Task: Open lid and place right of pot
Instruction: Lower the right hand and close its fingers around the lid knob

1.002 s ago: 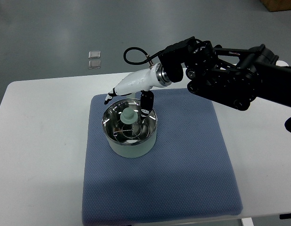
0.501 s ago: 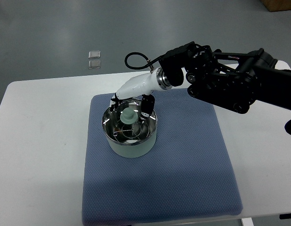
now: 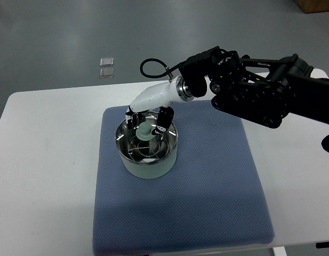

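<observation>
The pot (image 3: pixel 147 148) stands on the blue mat (image 3: pixel 207 181) (left of centre) with the glass lid (image 3: pixel 145 143) seated on it. The right hand (image 3: pixel 148 109) hangs over the lid, fingers spread either side of the knob (image 3: pixel 144 131), gripping nothing.

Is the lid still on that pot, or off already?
On. The glass lid sits flat in the pot's rim, the right hand around its knob.

Blue textured mat (image 3: pixel 207 192) on white table (image 3: pixel 47 160); two small clear squares (image 3: pixel 106 68) on grey floor (image 3: pixel 57 37) beyond
</observation>
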